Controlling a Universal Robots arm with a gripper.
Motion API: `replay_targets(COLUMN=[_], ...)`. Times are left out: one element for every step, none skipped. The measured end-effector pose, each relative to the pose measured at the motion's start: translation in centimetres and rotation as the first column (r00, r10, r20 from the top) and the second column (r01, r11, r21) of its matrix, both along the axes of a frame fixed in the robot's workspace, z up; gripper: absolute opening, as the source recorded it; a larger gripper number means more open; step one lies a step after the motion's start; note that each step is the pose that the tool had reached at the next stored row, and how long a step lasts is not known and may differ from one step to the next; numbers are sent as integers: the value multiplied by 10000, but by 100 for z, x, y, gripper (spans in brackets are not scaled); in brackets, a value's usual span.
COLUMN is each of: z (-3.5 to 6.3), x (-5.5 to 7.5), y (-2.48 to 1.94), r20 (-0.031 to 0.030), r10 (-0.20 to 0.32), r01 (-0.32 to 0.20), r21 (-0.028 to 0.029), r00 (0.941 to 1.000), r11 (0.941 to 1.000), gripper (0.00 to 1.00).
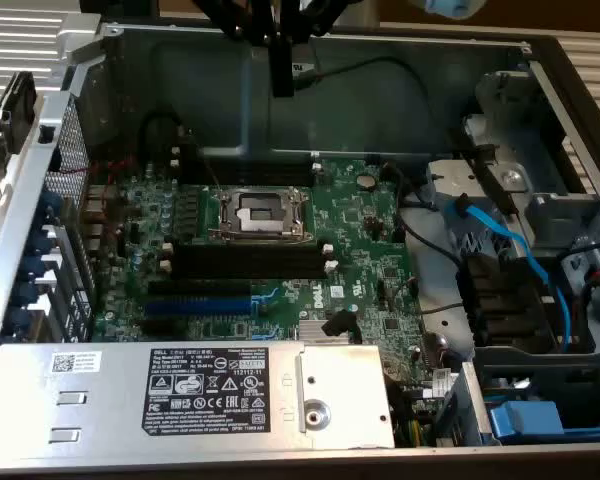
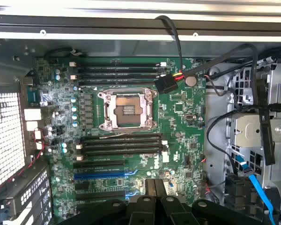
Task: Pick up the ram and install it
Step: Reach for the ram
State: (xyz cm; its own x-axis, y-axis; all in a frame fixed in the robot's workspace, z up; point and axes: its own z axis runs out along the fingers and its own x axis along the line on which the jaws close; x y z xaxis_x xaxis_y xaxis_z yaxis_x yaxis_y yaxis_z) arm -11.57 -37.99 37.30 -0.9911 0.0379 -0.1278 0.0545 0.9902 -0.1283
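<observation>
Open Dell desktop chassis [image 1: 380,110], side panel off: the UR arm's gripper [image 1: 283,88] is hanging high over the far edge of the motherboard [image 1: 365,235], fingers pressed together w/ nothing that can be made out between them. Where the ram is lying cannot be told, so neither its direction from the gripper nor its long axis is readable. The board itself is lying flat on the chassis floor. The far memory slots [image 1: 255,175] are sitting beyond the CPU socket [image 1: 260,213], nearest to the gripper and below it. The near memory slots [image 1: 245,262] are sitting on the socket's near side. Both banks are running lengthwise from the exterior view's left to its right and are looking black and bare, tho that is a judgement. Nearer again, the blue expansion slot [image 1: 195,303] is lying parallel to them. Room is looking tight: a black power plug [image 2: 166,85] on its cable is sticking up in the air above one end of the far bank. The power supply [image 1: 110,395] is closing off the near side, and a drive bay w/ a blue cable [image 1: 510,250] is crowding the exterior view's right.
</observation>
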Motion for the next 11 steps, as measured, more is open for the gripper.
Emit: replay_targets(z=[0, 0, 0, 0, 0, 0, 0, 0, 0, 0, 0], x=[0, 0, 0, 0, 0, 0, 0, 0, 0, 0, 0], y=[0, 0, 0, 0, 0, 0, 0, 0, 0, 0, 0], r20=[0, 0, 0, 0, 0, 0, 0, 0, 0, 0, 0], r10=[0, 0, 0, 0, 0, 0, 0, 0, 0, 0, 0], r01=[0, 0, 0, 0, 0, 0, 0, 0, 0, 0, 0], r21=[0, 0, 0, 0, 0, 0, 0, 0, 0, 0, 0], r00=[10000, 10000, 10000, 10000, 10000, 10000, 10000, 10000, 10000, 10000, 10000], r11=[10000, 10000, 10000, 10000, 10000, 10000, 10000, 10000, 10000, 10000, 10000], gripper=[10, 10, 10, 10, 10, 10, 10, 10, 10, 10, 10])
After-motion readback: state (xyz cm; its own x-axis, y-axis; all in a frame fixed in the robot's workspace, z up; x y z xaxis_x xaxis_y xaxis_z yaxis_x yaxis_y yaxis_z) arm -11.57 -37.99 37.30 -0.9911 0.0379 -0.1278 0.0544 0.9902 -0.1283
